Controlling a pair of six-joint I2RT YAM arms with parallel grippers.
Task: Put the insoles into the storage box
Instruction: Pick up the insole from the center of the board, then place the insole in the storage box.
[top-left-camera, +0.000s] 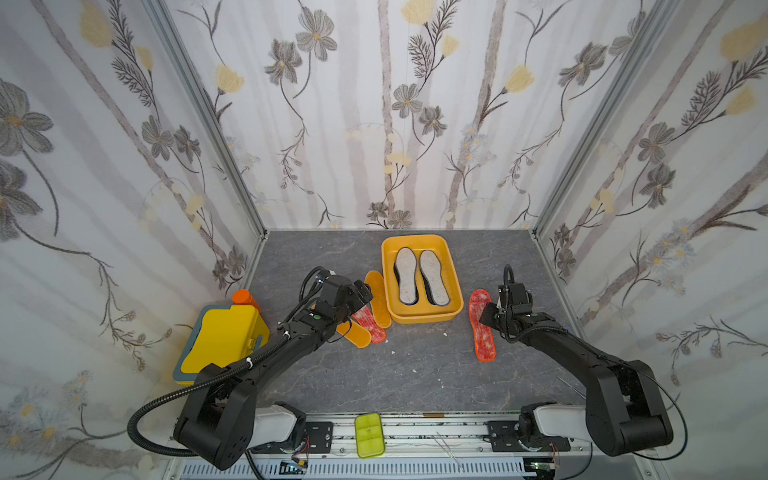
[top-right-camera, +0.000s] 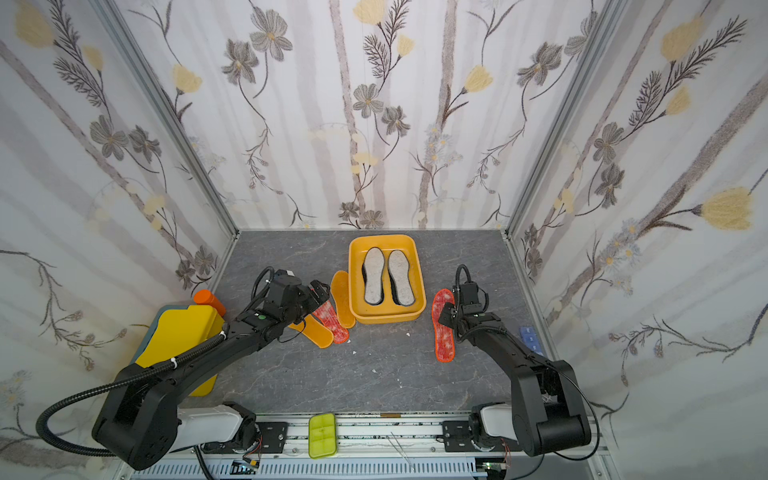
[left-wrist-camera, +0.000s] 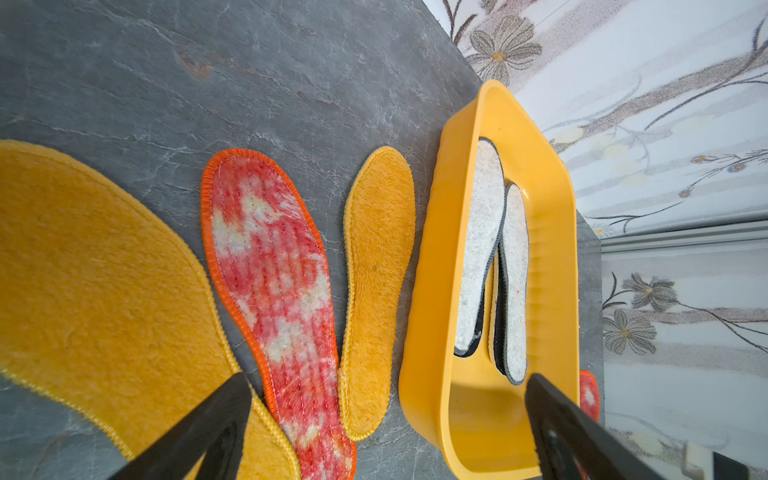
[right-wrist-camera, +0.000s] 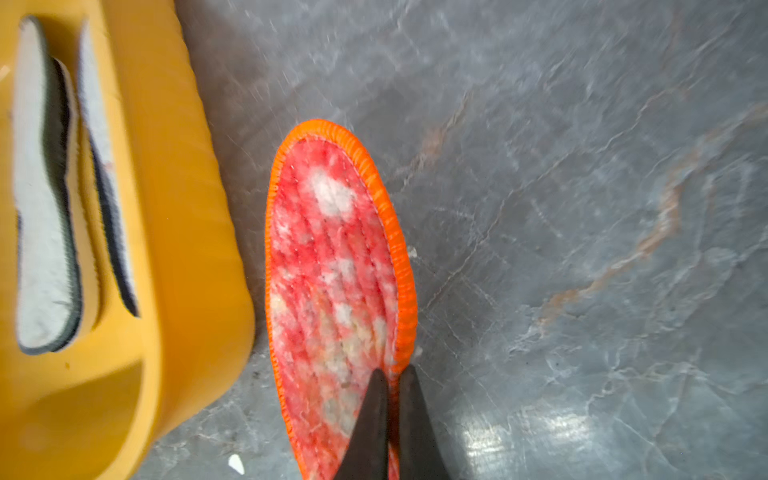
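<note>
Your storage box (top-left-camera: 419, 319), toward the back of the surface (top-left-camera: 374, 374), holds the grey-white felt insoles (top-left-camera: 406, 275), seemingly atop the black pair (left-wrist-camera: 477, 332); four lie outside. Your right pincer (right-wrist-camera: 390, 372) is clenched on a red-orange insole (right-wrist-camera: 332, 257) beside the box, and the left pincer (left-wrist-camera: 388, 380) gapes over three others (left-wrist-camera: 270, 270). The surface is grey and marbled, with floral walls (top-left-camera: 374, 124) around

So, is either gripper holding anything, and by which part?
Right gripper pinches the red insole by its orange side rim; left gripper is open, holding nothing.
</note>
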